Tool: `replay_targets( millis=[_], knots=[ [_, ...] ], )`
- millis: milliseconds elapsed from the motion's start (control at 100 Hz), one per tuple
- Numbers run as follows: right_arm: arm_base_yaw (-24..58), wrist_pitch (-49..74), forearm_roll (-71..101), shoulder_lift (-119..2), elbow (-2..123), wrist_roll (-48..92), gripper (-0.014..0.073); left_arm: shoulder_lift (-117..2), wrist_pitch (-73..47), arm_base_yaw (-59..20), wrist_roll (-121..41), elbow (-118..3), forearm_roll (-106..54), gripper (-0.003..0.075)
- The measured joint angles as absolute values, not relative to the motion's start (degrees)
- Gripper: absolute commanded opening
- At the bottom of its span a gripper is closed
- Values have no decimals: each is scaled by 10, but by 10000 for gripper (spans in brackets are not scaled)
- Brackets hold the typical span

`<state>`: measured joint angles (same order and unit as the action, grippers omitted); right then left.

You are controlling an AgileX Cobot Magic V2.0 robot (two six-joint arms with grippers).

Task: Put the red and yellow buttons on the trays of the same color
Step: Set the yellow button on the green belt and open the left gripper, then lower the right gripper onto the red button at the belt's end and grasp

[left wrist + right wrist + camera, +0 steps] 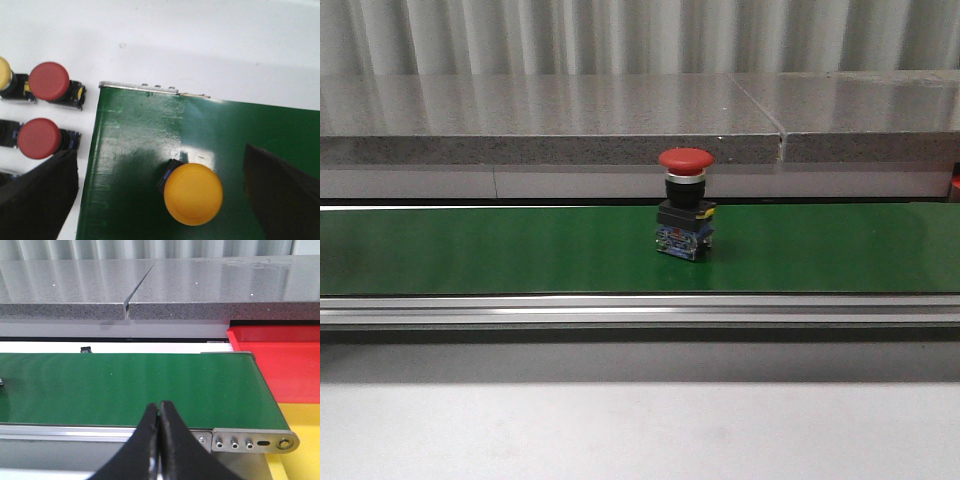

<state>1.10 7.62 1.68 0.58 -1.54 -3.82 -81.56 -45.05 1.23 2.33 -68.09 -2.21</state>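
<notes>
Red button (pixel 685 215) stands alone mid-belt (pixel 470 250), green surface bare on both sides of it. At the belt's end, the yellow button (pixel 193 193) sits between the left hand (pixel 160 200) fingers, with more buttons (pixel 49 82) crowding the worktop (pixel 200 45) just beside.

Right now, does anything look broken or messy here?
Nothing stands out. The red button stands upright on the green belt, the yellow button sits on it too, and the red tray looks clean.
</notes>
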Motion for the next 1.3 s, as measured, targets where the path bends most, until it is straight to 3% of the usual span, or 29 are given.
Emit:
replay_targets(
  millis=[290, 780, 920, 1160, 1300],
  knots=[
    [11, 76, 17, 6, -15, -38, -67, -680, -391, -45, 20, -629, -22, 641],
    [11, 73, 17, 6, -15, -38, -67, -378, -322, -73, 19, -382, -23, 619],
    [11, 64, 17, 6, -15, -38, -67, -305, -310, -73, 19, -321, -23, 466],
    [11, 27, 17, 6, -15, -38, -67, -254, -296, -73, 19, -272, -22, 6],
    [11, 21, 17, 6, -12, -38, -67, -252, -281, -73, 19, -271, -21, -20]
  ],
)
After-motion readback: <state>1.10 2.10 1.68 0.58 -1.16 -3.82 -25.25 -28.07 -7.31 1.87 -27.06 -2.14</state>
